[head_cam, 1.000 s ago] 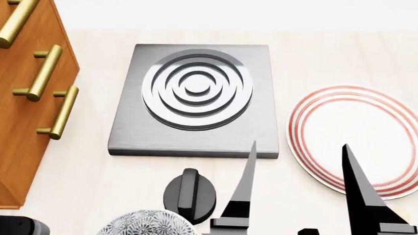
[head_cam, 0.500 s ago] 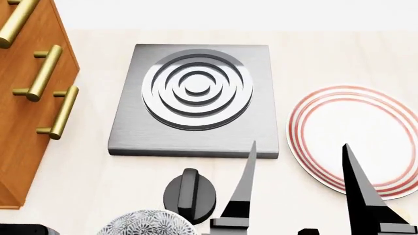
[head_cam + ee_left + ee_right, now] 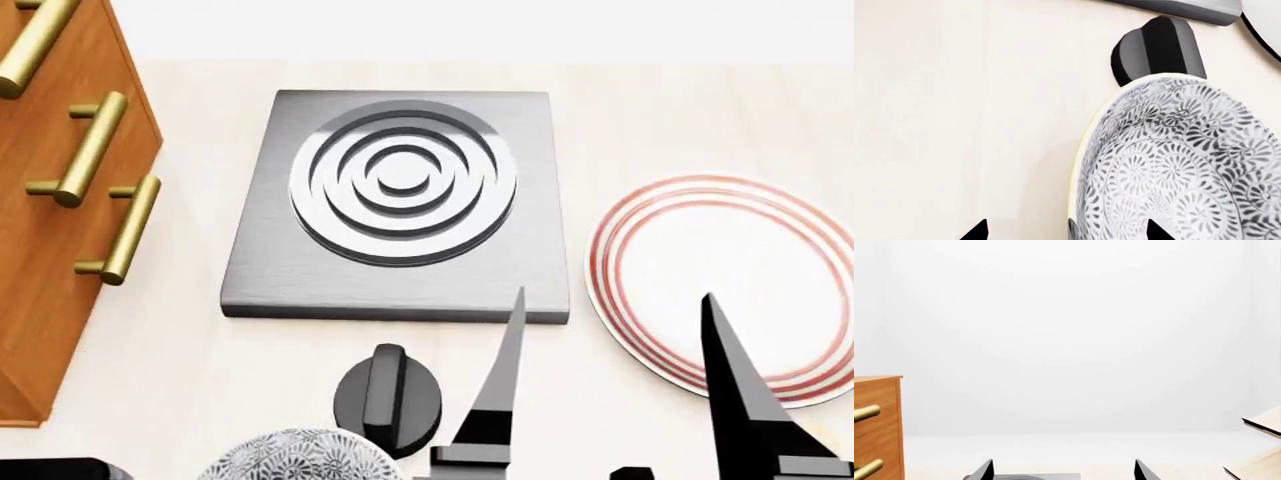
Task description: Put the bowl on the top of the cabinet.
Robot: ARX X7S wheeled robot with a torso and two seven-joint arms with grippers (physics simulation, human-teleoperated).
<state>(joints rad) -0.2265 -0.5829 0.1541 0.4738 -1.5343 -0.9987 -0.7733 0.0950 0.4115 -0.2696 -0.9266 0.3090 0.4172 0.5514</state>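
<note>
bowl (image 3: 302,455) sits on the counter (image 3: 174,380) at bottom centre, cabinet (image 3: 54,200) at upper left. left gripper (image 3: 1064,231) spread wide straddling the rim, empty. right gripper (image 3: 607,400) wide, idle. risk: thin rim grip slips, or bowl knocks the black knob (image 3: 387,398) touching it.

Orange-brown cabinet (image 3: 877,427) with brass handles (image 3: 866,413) seen at one edge, spread right gripper (image 3: 1064,471) fingertips framed against pale wall

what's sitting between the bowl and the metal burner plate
A black knob lies between the bowl and the burner plate, seen in the head view.
</note>
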